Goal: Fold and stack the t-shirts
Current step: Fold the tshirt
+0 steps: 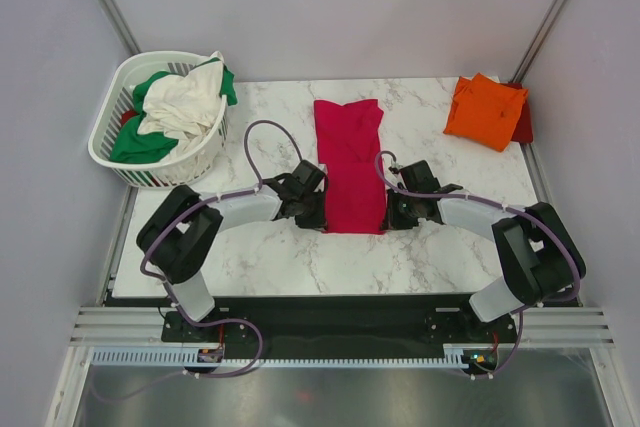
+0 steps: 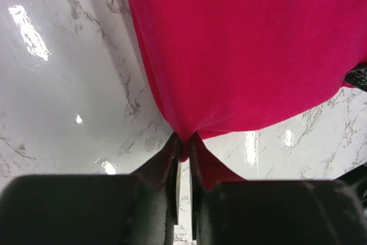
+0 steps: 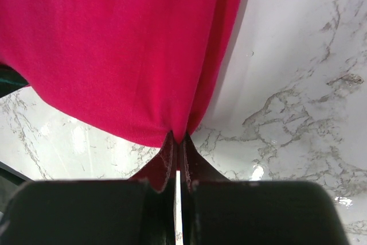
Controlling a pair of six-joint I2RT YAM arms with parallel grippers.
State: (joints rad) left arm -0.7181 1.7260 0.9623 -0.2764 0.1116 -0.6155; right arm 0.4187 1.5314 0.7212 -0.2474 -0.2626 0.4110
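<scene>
A crimson-pink t-shirt (image 1: 350, 162) lies as a long folded strip in the middle of the marble table. My left gripper (image 1: 318, 217) is shut on its near left corner, seen in the left wrist view (image 2: 184, 142) with the cloth (image 2: 241, 50) pinched between the fingers. My right gripper (image 1: 388, 217) is shut on the near right corner, seen in the right wrist view (image 3: 178, 139) with the cloth (image 3: 114, 44) pinched between the jaws. A folded orange shirt (image 1: 485, 110) lies on a dark red one (image 1: 522, 117) at the far right. Green (image 1: 140, 142) and cream-white (image 1: 185, 102) shirts fill the basket.
The white slatted basket (image 1: 110, 152) stands at the table's far left corner. Grey walls close in the table on both sides and the back. The table's near edge (image 1: 320, 295) runs just in front of the arm bases.
</scene>
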